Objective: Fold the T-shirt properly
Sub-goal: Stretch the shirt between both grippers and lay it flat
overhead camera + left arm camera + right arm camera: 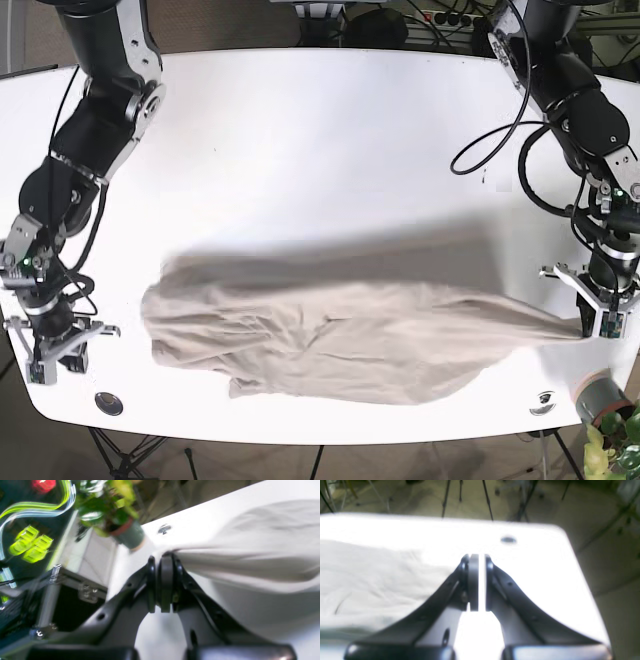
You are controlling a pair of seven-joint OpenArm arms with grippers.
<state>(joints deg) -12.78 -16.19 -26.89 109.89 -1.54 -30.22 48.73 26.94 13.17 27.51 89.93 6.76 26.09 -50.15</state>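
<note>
The beige T-shirt (340,335) lies rumpled across the front half of the white table (300,150), stretched out to a point on the right. My left gripper (598,322) is shut on that stretched tip. In the left wrist view its fingertips (162,558) pinch the cloth, and the T-shirt (250,550) runs away taut to the right. My right gripper (55,362) hovers near the table's front left corner, a short way left of the shirt. Its jaws (480,560) stand a narrow slit apart with only bare table between them. The T-shirt (370,585) lies to their right.
A potted plant (605,405) stands just off the table's front right corner, close to my left gripper; it also shows as the plant (122,525). Round grommets sit in the tabletop (108,402) (545,401). The table's rounded edge (572,555) runs just left of my right gripper.
</note>
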